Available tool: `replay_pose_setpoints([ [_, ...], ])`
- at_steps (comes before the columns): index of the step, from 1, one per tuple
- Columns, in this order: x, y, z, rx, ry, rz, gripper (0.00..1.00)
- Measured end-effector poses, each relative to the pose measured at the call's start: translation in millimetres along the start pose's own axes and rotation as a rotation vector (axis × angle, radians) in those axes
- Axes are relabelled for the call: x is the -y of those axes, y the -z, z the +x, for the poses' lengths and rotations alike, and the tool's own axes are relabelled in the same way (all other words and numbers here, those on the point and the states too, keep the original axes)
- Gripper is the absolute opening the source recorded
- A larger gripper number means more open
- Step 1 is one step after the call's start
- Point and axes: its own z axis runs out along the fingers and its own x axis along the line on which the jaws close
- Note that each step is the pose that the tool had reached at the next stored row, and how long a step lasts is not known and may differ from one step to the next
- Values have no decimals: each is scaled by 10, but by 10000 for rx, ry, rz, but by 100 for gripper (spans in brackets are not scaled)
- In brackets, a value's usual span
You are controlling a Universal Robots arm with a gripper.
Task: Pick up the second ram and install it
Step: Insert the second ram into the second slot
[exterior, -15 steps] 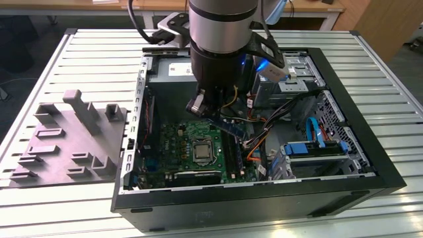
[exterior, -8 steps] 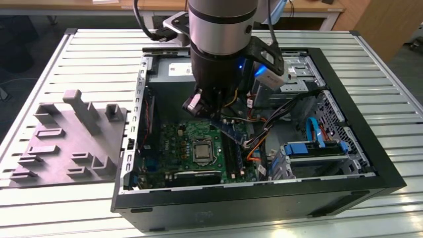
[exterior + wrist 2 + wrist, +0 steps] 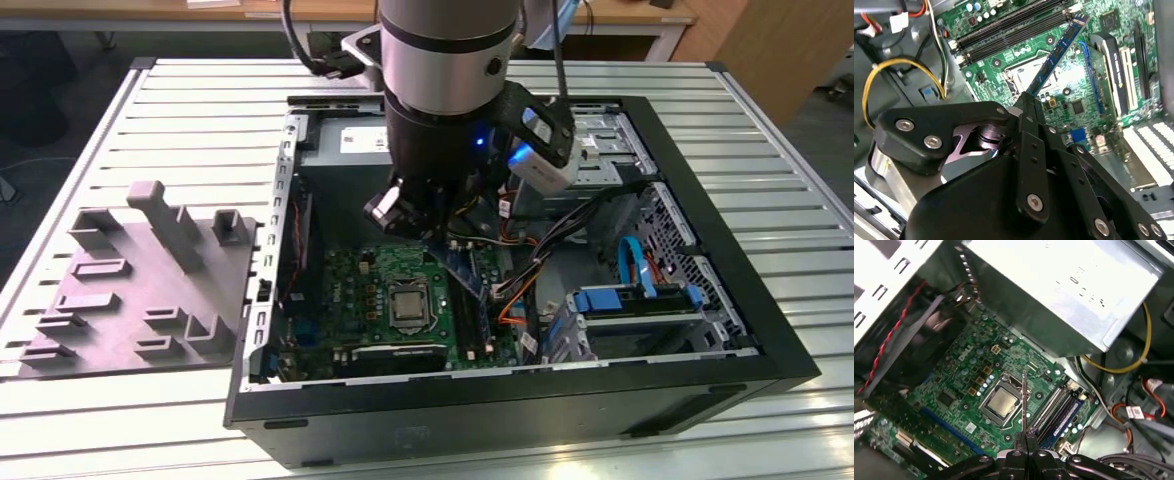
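While the black gripper clenches the slim blue-green second ram endwise, tilt threatens. Black slots, three o'clock of the silver socket, could jam.

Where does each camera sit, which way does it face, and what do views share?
Exterior view: off the arm, high, looking down into the open computer case beside the holder tray; the arm shows.
First wrist view: on the arm, facing the motherboard; end effector tips show.
Second wrist view: on the arm, looking along the end effector's body.
Both wrist views share the second ram in the end effector.
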Motion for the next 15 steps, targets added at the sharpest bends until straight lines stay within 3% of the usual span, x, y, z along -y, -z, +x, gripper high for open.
replay_pose_setpoints([
  [15, 1, -48, 2, 77, -2730, 143, 11],
])
